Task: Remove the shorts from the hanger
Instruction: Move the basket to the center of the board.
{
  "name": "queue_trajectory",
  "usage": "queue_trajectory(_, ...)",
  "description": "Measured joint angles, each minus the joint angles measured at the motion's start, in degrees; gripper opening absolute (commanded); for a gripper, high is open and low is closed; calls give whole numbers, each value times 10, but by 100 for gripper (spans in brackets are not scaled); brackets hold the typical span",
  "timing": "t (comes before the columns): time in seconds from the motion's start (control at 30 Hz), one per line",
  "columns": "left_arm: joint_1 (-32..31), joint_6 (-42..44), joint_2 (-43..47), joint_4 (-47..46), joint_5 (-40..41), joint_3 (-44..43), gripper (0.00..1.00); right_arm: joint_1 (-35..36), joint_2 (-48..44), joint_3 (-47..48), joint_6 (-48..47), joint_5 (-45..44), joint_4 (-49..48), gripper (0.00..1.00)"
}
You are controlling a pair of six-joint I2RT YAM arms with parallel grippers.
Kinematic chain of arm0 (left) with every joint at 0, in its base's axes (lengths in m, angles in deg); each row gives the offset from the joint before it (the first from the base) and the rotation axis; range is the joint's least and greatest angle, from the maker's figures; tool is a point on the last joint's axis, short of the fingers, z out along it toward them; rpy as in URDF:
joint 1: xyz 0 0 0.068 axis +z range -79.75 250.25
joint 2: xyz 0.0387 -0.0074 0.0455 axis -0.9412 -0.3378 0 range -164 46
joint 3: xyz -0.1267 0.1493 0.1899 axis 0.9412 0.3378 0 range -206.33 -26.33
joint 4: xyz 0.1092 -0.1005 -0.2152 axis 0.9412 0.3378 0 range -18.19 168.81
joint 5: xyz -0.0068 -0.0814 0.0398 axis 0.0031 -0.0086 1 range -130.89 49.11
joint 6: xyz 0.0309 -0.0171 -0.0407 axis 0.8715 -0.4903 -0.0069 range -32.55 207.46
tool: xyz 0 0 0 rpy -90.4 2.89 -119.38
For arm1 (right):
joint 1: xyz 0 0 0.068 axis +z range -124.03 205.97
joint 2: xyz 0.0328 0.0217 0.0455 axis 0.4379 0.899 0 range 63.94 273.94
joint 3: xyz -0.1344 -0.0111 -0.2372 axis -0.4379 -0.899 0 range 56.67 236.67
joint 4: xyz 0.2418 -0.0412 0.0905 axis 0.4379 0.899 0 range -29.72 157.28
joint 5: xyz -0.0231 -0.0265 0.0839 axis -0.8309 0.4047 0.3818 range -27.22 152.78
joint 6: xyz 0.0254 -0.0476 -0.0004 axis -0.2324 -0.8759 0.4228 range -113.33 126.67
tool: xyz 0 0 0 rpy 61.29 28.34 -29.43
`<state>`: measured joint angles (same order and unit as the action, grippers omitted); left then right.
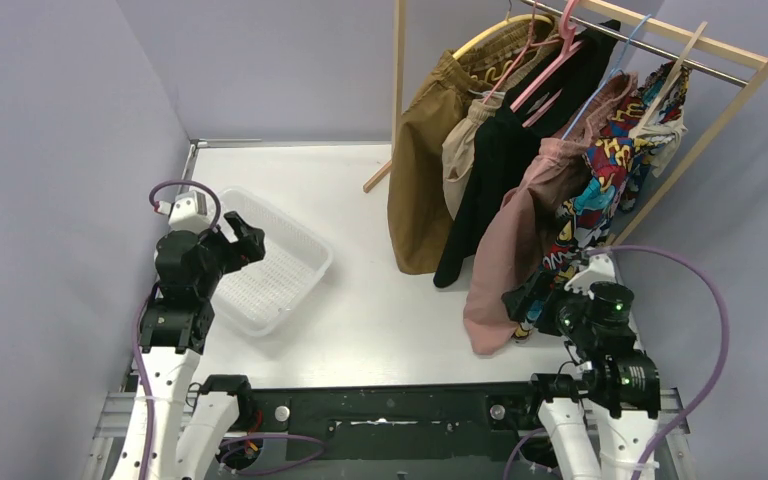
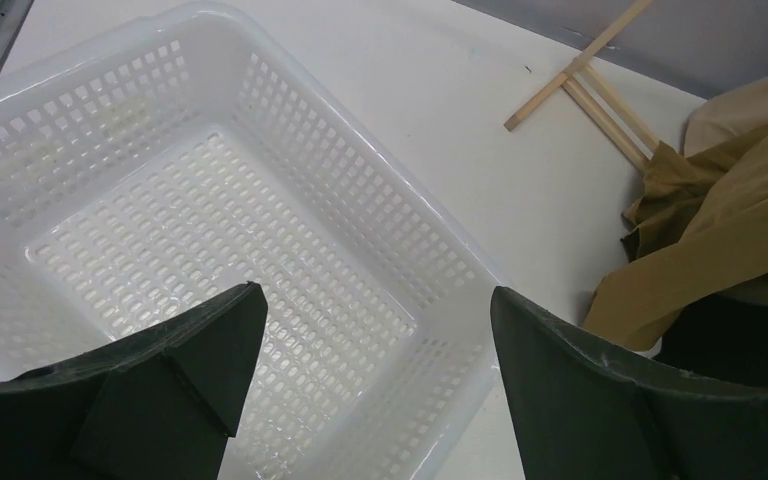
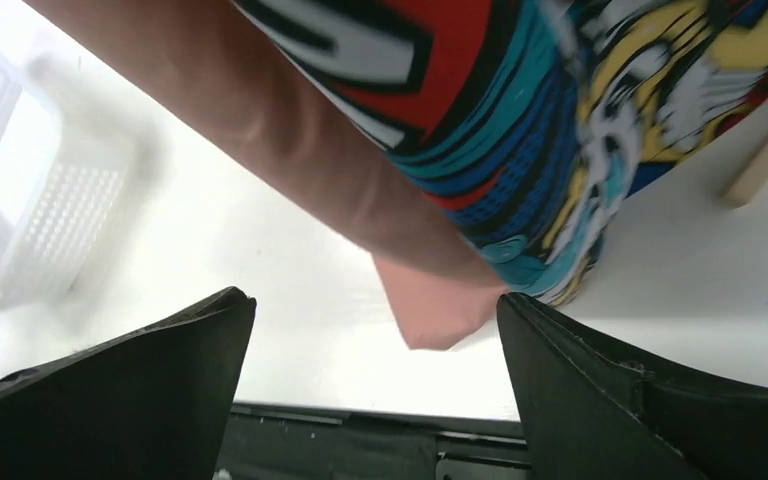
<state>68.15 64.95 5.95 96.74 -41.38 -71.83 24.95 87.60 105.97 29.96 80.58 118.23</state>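
**Hanging five abreast, nothing gripped**

At upper right the rack (image 1: 398, 70) is cut off, and the beige shorts (image 1: 463, 150) are half hidden between the olive shorts (image 1: 420, 180) and black shorts (image 1: 495, 160). Pink shorts (image 1: 505, 250) and patterned shorts (image 1: 605, 170) make five. One basket (image 1: 290, 228) lies at left. The wrist views show the left gripper (image 2: 375, 300) gaping, empty, over the basket, and the right gripper (image 3: 375, 305) gaping, empty, below the blurred pink hem.
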Motion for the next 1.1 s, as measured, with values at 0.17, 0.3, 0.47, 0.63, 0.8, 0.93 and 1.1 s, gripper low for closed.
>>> queue_trajectory(0.17, 1, -27, 8, -14, 27, 10, 83, 3, 11, -69, 8, 64, -8, 98)
queue_trajectory(0.3, 3, -57, 17, -44, 24, 40, 83, 4, 23, -102, 15, 110, -31, 98)
queue_trajectory(0.47, 12, -87, -40, -79, -27, 48, 83, 4, 36, -128, 19, 132, -56, 98)
queue_trajectory(0.63, 49, -105, -160, -80, -81, 4, 83, 5, 41, -134, 31, 134, -74, 98)
queue_trajectory(0.8, 102, -160, -202, -103, -97, 1, 83, 7, 51, -133, 45, 106, -90, 98)
queue_trajectory(0.93, 109, -179, -240, -136, -76, -7, 83, 7, 51, -126, 47, 79, -101, 98)
queue_trajectory(1.1, 103, -189, -365, -170, -77, -71, 83, 7, 59, -119, 48, 64, -114, 98)
